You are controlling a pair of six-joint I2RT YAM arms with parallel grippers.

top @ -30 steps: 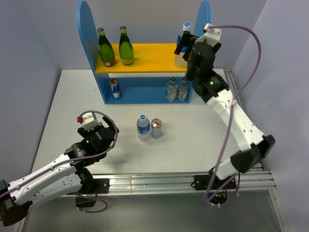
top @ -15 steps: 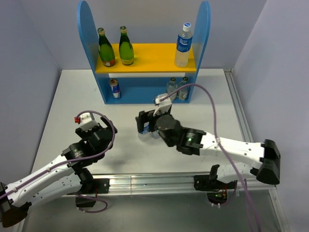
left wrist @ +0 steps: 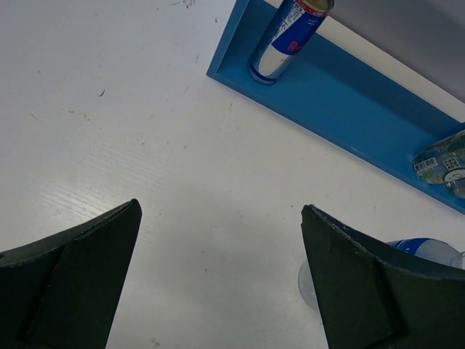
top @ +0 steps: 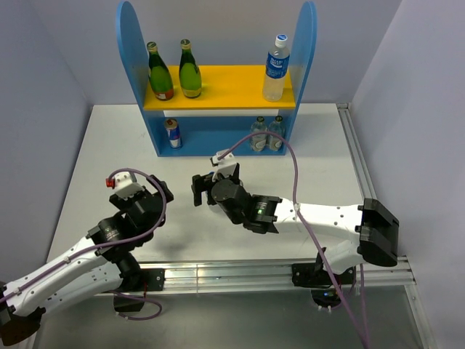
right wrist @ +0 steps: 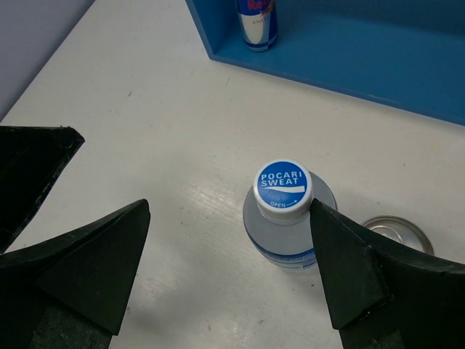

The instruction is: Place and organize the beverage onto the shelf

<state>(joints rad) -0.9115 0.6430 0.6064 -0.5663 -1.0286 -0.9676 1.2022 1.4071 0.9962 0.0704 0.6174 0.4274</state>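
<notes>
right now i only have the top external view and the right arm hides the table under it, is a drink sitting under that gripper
Observer: Yes. The right wrist view shows a water bottle upright on the table, between the open fingers of the right gripper and nearer the finger on the picture's right.
Operator: anything beside it
Observer: A silver can. Only its top rim shows, behind that same finger.
Operator: and the left gripper
Observer: The left wrist view shows the left gripper open, with nothing between its fingers.
</notes>
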